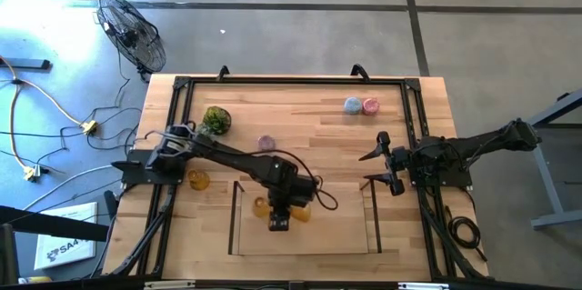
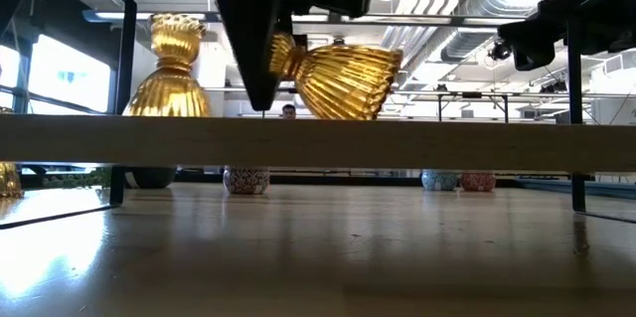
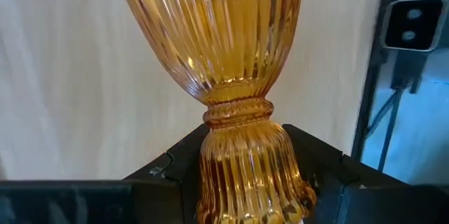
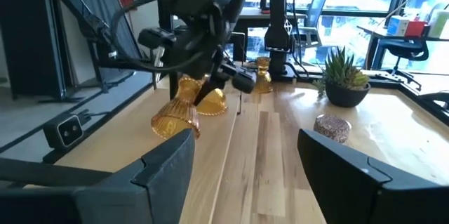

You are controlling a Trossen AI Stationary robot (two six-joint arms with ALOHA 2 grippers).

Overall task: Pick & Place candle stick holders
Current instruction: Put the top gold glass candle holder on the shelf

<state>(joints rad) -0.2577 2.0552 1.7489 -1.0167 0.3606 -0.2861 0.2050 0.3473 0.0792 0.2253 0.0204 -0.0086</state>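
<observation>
My left gripper is over the wooden tray, shut on an amber holder. In the low view this holder is tipped far over, its wide bowl toward the table's right. A second amber holder stands upright on the tray. A third stands on the table left of the tray. The purple holder stands behind the tray. The pale blue and pink holders stand near the far edge. My right gripper is open and empty by the tray's right side. My left gripper pinches the amber holder's ribbed foot, just below its narrow waist, between its two fingers. The fingers come from above, pointing down. The holder lies far over, bowl toward the table's right. The tray's near edge shows just below it.
A green plant ball sits at the far left of the table. A black frame runs round the tabletop. A floor fan stands beyond the far left corner. Bare tray surface lies right of my left gripper.
</observation>
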